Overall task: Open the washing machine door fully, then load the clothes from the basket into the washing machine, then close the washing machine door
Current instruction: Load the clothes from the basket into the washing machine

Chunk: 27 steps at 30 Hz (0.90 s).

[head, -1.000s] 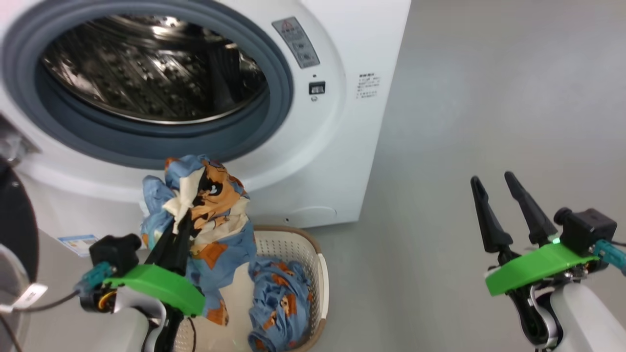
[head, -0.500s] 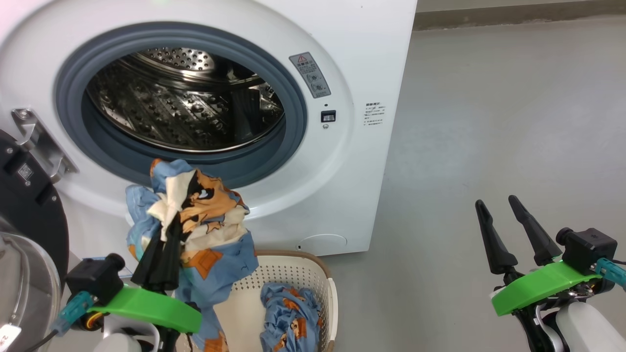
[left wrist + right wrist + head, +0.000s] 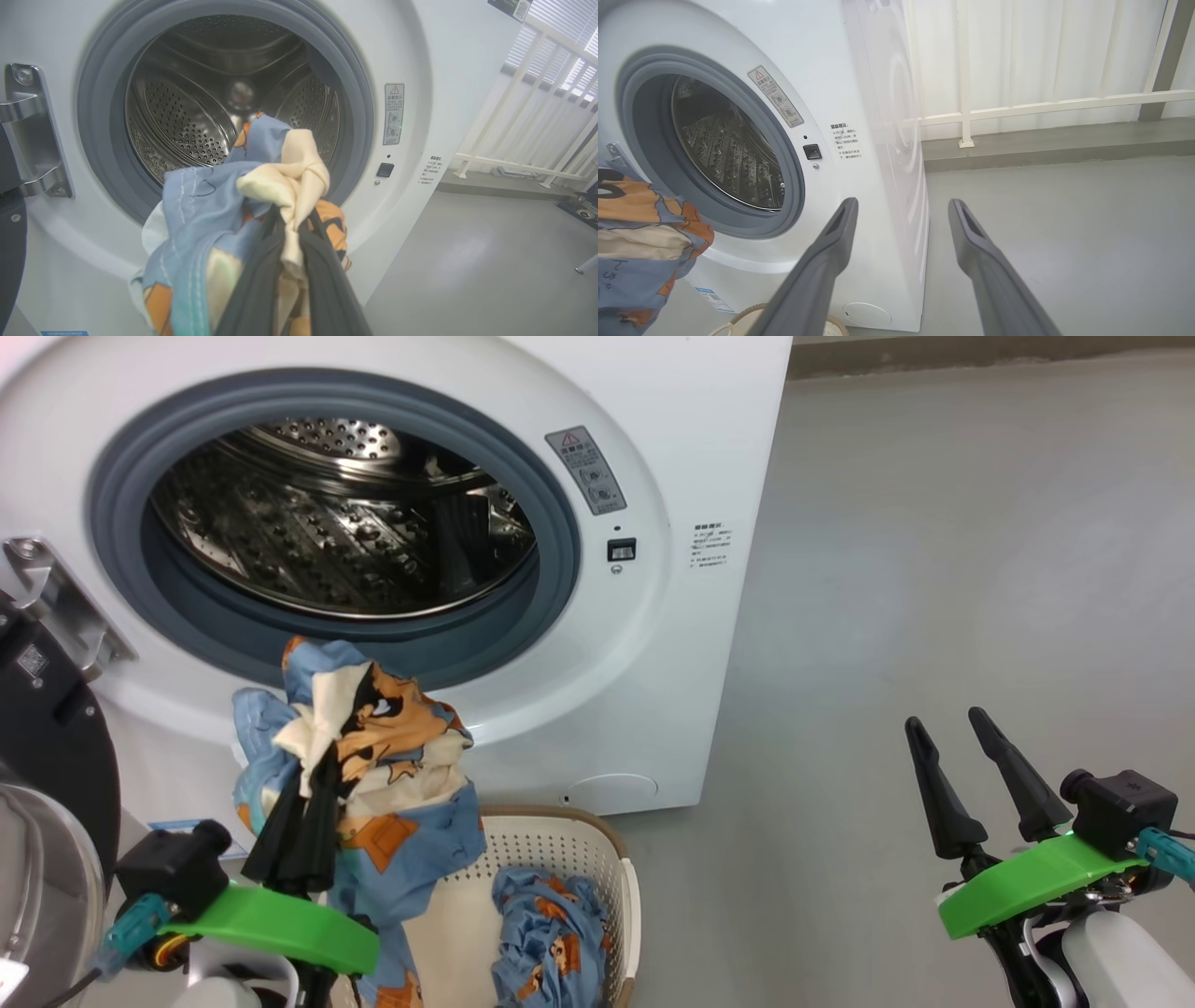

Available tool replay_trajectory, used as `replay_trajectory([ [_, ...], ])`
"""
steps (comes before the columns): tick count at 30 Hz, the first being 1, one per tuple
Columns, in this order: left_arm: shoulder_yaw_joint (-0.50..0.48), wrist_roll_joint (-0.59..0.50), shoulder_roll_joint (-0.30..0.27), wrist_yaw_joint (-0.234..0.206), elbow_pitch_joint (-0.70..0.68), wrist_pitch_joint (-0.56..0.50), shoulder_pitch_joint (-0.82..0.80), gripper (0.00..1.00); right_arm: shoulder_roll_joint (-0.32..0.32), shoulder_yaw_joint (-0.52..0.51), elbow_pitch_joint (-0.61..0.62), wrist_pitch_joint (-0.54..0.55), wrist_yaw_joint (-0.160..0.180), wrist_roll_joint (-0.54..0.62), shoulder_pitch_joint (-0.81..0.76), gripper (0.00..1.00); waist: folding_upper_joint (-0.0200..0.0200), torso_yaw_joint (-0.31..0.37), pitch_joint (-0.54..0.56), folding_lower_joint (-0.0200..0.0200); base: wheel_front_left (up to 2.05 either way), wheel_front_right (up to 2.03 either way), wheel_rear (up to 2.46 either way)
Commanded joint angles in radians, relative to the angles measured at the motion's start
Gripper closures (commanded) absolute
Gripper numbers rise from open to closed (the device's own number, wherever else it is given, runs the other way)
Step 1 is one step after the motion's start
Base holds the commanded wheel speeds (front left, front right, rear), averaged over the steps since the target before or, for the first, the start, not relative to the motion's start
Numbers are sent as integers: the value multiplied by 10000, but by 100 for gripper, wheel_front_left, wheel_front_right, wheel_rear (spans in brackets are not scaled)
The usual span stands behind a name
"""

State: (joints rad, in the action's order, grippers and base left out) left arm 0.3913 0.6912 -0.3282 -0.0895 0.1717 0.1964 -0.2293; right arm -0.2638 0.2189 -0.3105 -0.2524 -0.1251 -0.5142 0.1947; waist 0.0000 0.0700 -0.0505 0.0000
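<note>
The white washing machine [image 3: 672, 448] stands with its round opening bare, steel drum [image 3: 336, 541] and grey gasket showing. Its black-rimmed door [image 3: 42, 747] is swung out at the far left. My left gripper [image 3: 313, 770] is shut on a bunch of light-blue, orange and cream clothes [image 3: 373, 756], held up above the basket [image 3: 597, 868] just below the opening; in the left wrist view the bunch [image 3: 243, 200] hangs in front of the drum [image 3: 196, 121]. More blue clothes [image 3: 541, 933] lie in the basket. My right gripper [image 3: 948, 733] stands open over the floor, holding nothing [image 3: 901, 210].
Grey floor [image 3: 934, 569] stretches to the right of the machine. A white railing [image 3: 1017, 107] and a raised kerb run behind it. The door hinge bracket [image 3: 56, 602] juts out at the opening's left edge.
The head camera tilted up, bringing the whole opening into view. My left gripper has lifted the bunch of clothes a little toward the opening. The right arm stays put.
</note>
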Motion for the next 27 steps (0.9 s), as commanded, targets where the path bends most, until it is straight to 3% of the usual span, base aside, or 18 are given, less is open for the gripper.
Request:
replay_trajectory([
  [1, -359, -97, -274, -27, -250, 15, -552, 100, -207, 114, 292, -94, -56, -111, 171, 0, 0, 41, -103, 0, 0, 0, 0],
  [9, -431, -132, -279, 291, 692, -50, -2158, 100, -168, 102, 532, -94, -56, 58, 448, 0, 0, 262, -833, 0, 0, 0, 0],
  [27, -545, -306, -304, 1476, 5419, 143, -7099, 100, 404, 141, 1081, -94, -56, 579, 1399, 0, 0, 1414, -3610, 0, 0, 0, 0],
])
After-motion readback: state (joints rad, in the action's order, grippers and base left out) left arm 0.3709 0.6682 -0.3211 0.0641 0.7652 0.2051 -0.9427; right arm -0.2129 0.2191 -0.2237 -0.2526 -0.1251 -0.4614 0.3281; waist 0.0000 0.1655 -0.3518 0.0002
